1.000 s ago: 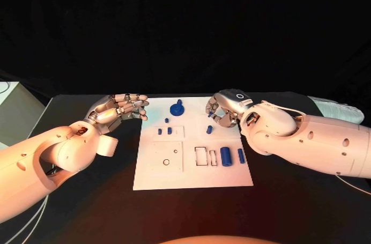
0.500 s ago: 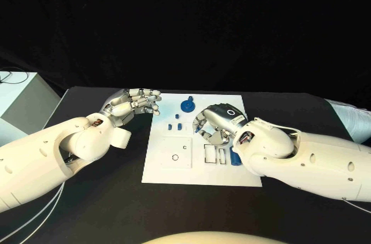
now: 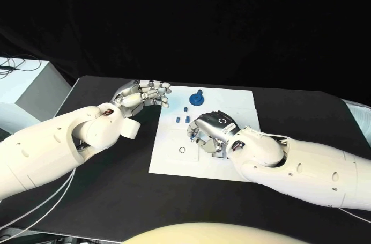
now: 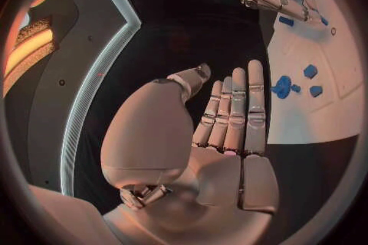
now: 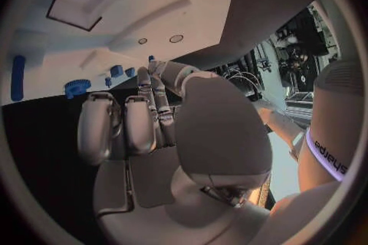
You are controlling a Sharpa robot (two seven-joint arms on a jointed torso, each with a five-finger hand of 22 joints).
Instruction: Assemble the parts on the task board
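The white task board [image 3: 232, 102] is seen in the middle of the black table [image 3: 101, 174], with its long sides running away from the robot. A blue gear-shaped part [image 3: 198, 99] is seen standing near the board's far edge, and two small blue pegs [image 3: 182, 118] are set side by side a little nearer the robot, toward the board's left edge. A small ring outline [image 3: 182, 150] is marked near the board's near-left corner. The left hand [image 3: 143, 96] is held above the table just beside the board's far-left corner; its fingers are stretched out almost straight and close together, as the left wrist view shows [image 4: 230, 116], and nothing is held in it. The right hand [image 3: 210, 128] is lowered over the middle of the board with its back turned up and its fingers curled downward toward the surface. In the right wrist view [image 5: 146, 122] the fingers are seen bent inward above the board, but whether a part is gripped beneath them cannot be told, since the fingertips are hidden by the hand itself. A long blue cylinder [image 5: 18, 78] is seen lying on the board in that view.
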